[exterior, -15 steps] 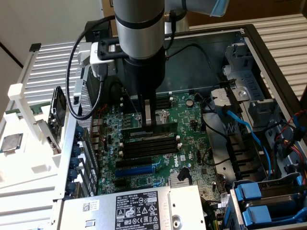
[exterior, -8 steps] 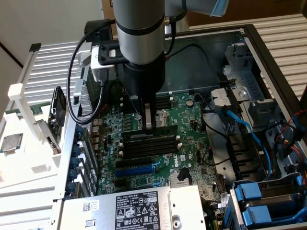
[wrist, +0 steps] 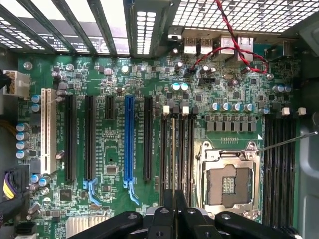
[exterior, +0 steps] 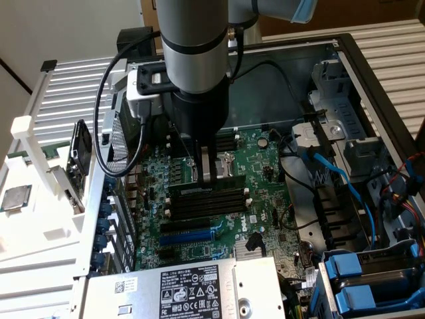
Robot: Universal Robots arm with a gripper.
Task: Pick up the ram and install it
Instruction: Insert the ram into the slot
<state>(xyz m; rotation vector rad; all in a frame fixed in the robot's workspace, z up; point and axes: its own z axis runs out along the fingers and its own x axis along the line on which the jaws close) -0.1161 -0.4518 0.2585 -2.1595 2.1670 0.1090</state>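
Centrally, the tool (exterior: 208, 174) stood upright over the board (exterior: 265, 166) of an open computer case (exterior: 372, 73), clenched on the ram (exterior: 226, 181). The ram was a thin green stick, held on edge with its long axis level. It ran parallel to the black memory slots (exterior: 207, 203) just beneath it, from the exterior view's left to its right. Whether it had seated in a slot could not be told.

In the wrist view the ram (wrist: 173, 149) appeared edge-on as a fine pale line. It lay between two of the long black slots (wrist: 191, 149), reaching from their white end clips (wrist: 166, 109) back to the dark fingers of the tool (wrist: 174, 204).

Beside that bank sat a square metal processor socket (wrist: 229, 184) with a thin wire lever. Farther off were one blue slot (wrist: 128, 144), one white slot (wrist: 48, 132) and a twisted red-and-black wire (wrist: 224, 50).

The board was glossy green, studded with small cylindrical parts. The case walls were grey sheet metal, partly perforated, with blue cables (exterior: 332, 173) and blue plastic tabs (exterior: 345, 266) at the exterior view's right.

A white ribbed counter (exterior: 60, 86) carried the case, and a square silver chip (exterior: 14, 198) lay on it at the exterior view's left.
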